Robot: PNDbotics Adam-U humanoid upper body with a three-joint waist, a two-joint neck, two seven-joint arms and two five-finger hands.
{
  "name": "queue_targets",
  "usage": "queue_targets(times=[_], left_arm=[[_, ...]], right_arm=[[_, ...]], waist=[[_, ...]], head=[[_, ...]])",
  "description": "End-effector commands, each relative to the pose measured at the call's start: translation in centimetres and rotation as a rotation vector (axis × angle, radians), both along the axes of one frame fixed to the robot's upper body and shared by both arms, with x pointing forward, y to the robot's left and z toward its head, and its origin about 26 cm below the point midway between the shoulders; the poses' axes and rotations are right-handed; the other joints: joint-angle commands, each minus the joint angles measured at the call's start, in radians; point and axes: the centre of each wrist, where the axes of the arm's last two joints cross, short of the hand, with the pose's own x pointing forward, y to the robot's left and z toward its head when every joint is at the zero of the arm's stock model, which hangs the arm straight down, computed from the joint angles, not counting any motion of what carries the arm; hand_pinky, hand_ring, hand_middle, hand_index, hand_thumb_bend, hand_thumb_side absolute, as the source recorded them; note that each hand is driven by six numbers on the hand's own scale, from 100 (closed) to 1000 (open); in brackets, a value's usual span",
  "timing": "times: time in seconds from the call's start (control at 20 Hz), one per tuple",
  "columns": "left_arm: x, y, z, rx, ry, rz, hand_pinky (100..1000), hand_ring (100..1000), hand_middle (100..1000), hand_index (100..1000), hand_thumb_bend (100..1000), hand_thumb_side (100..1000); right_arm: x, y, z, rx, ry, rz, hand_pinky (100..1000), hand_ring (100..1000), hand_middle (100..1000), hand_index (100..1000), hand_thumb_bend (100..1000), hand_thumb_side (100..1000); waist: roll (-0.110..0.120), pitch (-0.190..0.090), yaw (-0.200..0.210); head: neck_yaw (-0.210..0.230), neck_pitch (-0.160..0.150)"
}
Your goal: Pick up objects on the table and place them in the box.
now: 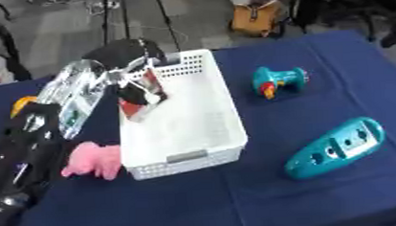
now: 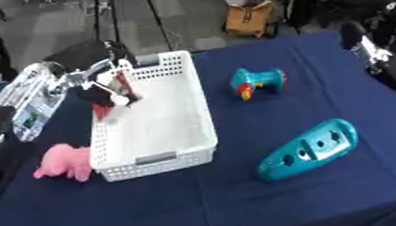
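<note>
A white perforated box (image 1: 198, 129) stands in the middle of the blue table. My left arm comes in from the left, and my left hand (image 1: 131, 74) hangs over the box's left rim. Its fingers are curled on a small red, white and black object (image 1: 140, 102), which hangs just inside the box. A pink plush toy (image 1: 94, 160) lies left of the box. To the box's right lie a teal toy drill (image 1: 278, 81) and a long teal piece with holes (image 1: 337, 147). My right hand (image 2: 368, 50) shows at the far right edge, blurred.
An orange object (image 1: 21, 104) peeks out behind my left arm at the far left. A brown bag (image 1: 256, 17) and dark stands are on the floor beyond the table. Bare blue cloth (image 1: 238, 199) runs along the front.
</note>
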Motion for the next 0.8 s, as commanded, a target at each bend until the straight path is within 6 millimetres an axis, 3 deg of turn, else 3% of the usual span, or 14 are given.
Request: queue_targets(times=[0.05,0.25,0.3,0.35,0.4,0.55,0.6,0.8], left_arm=[[0.3,0.3,-0.1,-0.002,-0.085,-0.014,765,820,821,844,1000,727],[0.1,1.3,-0.3,-0.12,-0.144,-0.015,722,776,807,841,989,696],[-0.1,1.7,0.0,-0.159,-0.158,-0.014,688,743,794,838,975,623],[-0.6,2.3,0.7,-0.208,-0.178,-0.014,688,743,794,838,975,623],[-1.1,2.9,1.3,-0.244,-0.192,-0.01,665,719,788,841,994,561],[-3.2,5.0,3.6,-0.329,-0.215,0.012,663,716,786,840,993,554],[-3.8,5.9,4.0,-0.368,-0.217,0.039,591,657,774,833,933,508],[-8.4,11.6,5.9,-0.615,-0.278,0.191,568,636,770,834,915,481]], right_arm=[[0.0,0.0,0.9,-0.009,-0.023,0.007,530,507,607,818,445,571],[0.0,-0.1,0.8,-0.007,-0.023,0.005,530,506,607,818,445,572],[0.0,-0.1,0.8,-0.007,-0.023,0.004,530,506,607,818,445,571],[0.0,-0.2,0.8,-0.008,-0.022,0.001,530,506,607,818,445,571],[0.0,-0.2,0.7,-0.008,-0.022,0.0,530,505,607,819,444,571],[0.0,-0.3,0.7,-0.009,-0.022,-0.003,530,505,607,819,445,571],[-0.1,-0.4,0.7,-0.009,-0.02,-0.006,530,505,606,819,444,570],[-0.2,-0.7,0.7,-0.008,-0.021,-0.019,530,505,606,819,444,571]], waist=[[-0.007,-0.01,0.003],[-0.011,-0.008,0.011],[-0.012,-0.007,0.014],[-0.013,-0.007,0.017],[-0.013,-0.006,0.021],[-0.012,-0.004,0.027],[-0.011,-0.003,0.035],[-0.008,0.0,0.06]], head=[[-0.004,-0.011],[-0.007,-0.014],[-0.008,-0.014],[-0.01,-0.013],[-0.01,-0.013],[-0.008,-0.011],[-0.013,-0.01],[-0.021,-0.009]])
